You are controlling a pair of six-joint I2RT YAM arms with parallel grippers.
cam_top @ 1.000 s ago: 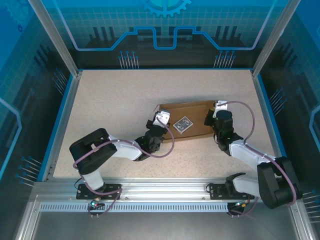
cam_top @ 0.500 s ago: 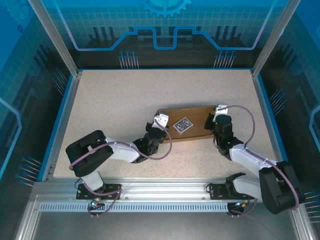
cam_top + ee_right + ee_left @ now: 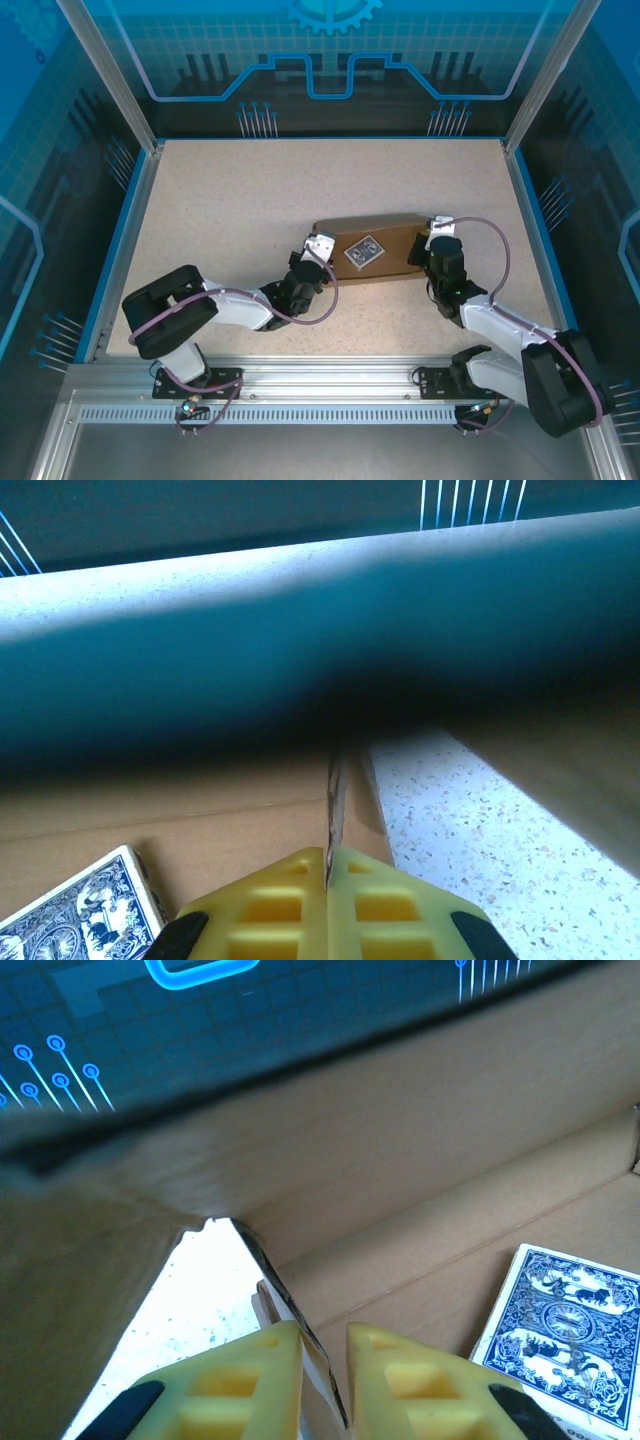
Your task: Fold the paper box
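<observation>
Both arms have sunk lower than a second ago, their elbows nearer the front rail. The back flap of the paper box has swung up, so the box looks narrower from above.

Each arm lies stretched low over the desk, the forearms angling inward to opposite ends of the box. The left hand is at the box's left end. Its yellow fingers stand slightly apart with the thin edge of the end wall in the gap, loose rather than pinched. The right hand is at the right end, its fingers pressed together on the edge of that end wall.

The box sits right of the desk's middle, open side up. Its long axis runs left to right, with the right end a touch farther away. A blue-patterned card pack lies flat on its floor between the two hands. In both wrist views the raised back flap leans in overhead.

Bare desk spreads wide to the left of the box and beyond it. On the right, the blue rim is nearer.
</observation>
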